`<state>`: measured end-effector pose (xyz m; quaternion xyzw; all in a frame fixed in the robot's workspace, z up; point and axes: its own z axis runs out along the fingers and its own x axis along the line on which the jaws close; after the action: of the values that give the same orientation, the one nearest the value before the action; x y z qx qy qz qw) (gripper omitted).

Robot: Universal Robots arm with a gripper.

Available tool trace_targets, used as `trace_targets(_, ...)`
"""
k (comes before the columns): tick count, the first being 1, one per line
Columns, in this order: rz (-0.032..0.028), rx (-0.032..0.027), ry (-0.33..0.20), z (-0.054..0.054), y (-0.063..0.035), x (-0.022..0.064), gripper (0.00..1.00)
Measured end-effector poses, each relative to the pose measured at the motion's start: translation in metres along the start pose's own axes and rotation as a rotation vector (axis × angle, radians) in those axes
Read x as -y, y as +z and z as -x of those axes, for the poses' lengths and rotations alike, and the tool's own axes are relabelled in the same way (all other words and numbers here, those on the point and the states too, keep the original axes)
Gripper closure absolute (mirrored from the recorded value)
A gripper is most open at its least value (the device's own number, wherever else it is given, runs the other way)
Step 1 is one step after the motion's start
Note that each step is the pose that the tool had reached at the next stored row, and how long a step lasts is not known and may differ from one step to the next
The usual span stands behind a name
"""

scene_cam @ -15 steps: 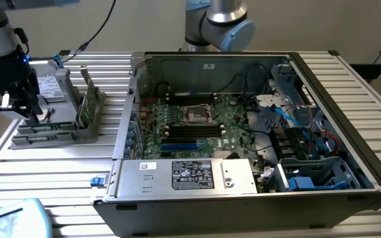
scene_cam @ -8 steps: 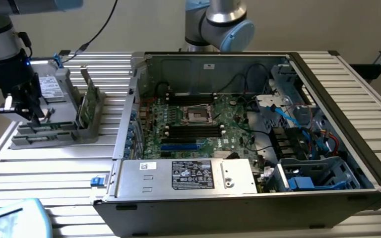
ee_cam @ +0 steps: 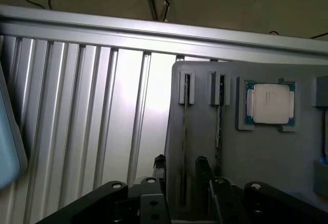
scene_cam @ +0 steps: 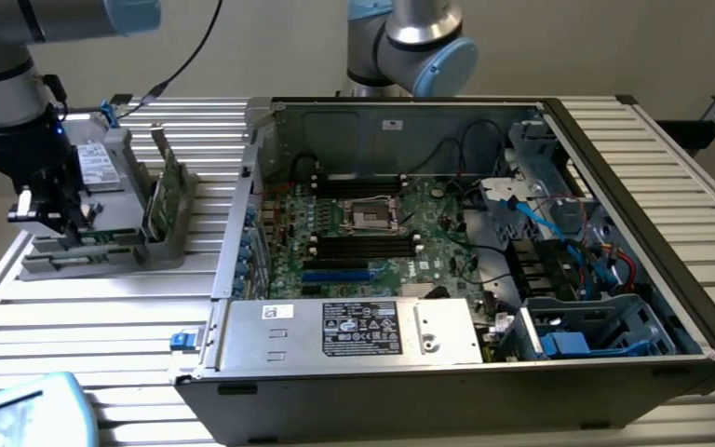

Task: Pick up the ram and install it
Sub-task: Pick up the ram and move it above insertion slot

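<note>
Early stage: my tool (ee_cam: 181, 168), jaws wide and empty, straddles the ram (ee_cam: 185, 126), which stands edge-up in its holder (ee_cam: 266, 172) on the desk (scene_cam: 97, 317) at nine o'clock from the case (scene_cam: 383, 126); lifting and installing remain undone.

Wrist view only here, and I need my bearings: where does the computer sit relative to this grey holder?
Observer: The open computer case stands to the exterior view's right of the grey holder, on the same slatted table.
Operator: Is the motherboard exposed?
Observer: Yes, the motherboard faces up, with long black slots flanking its CPU socket.
Operator: Anything tall in the holder?
Observer: A taller green card stands at its case-side edge.
</note>
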<state>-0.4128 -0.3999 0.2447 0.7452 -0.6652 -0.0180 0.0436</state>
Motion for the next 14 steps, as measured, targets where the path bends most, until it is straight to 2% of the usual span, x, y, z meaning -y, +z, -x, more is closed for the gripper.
trace_targets(14, -0.0017, -0.0005, -0.003, 0.001, 0.0256, 0.0019, 0.63)
